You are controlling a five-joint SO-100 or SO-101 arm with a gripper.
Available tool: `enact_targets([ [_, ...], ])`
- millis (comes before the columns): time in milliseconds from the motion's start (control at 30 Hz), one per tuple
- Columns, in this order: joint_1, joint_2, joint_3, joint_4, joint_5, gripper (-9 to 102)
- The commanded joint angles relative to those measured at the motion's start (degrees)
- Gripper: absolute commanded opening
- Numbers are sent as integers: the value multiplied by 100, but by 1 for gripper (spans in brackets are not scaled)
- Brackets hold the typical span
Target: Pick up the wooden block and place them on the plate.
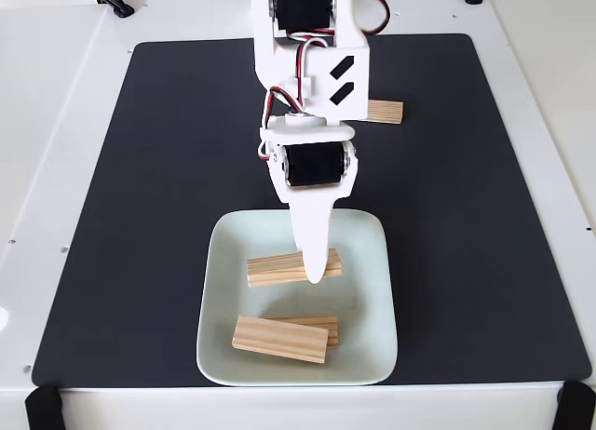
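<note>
Four light-tan wood blocks with lengthwise grain showed in the fixed view. One block [293, 267] appeared at the middle of the plate [372, 262], partly hidden by the white plastic jaws [316, 274] whose tip came down over its right half. Whether the jaws were apart or clamped on it could not be told from this angle. Two more sat at the plate's near side: a front block [278, 339] lying partly over a rear block [317, 326]. A fourth block [385, 111] rested on the black mat [140, 216] well behind the plate, partly covered by the arm [307, 67].

The plate was pale mint, square with rounded corners and a raised glossy rim. The mat was matte and dark with rounded corners, spread on a white desk [47, 95]. The arm was white plastic with black servos, red, white and black wires, and two black slanted slots on its side. Black clamps [42, 407] gripped the desk's near corners.
</note>
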Motion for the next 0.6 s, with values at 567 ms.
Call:
enact_targets([
  [567, 70, 53, -308, -44, 369, 0],
])
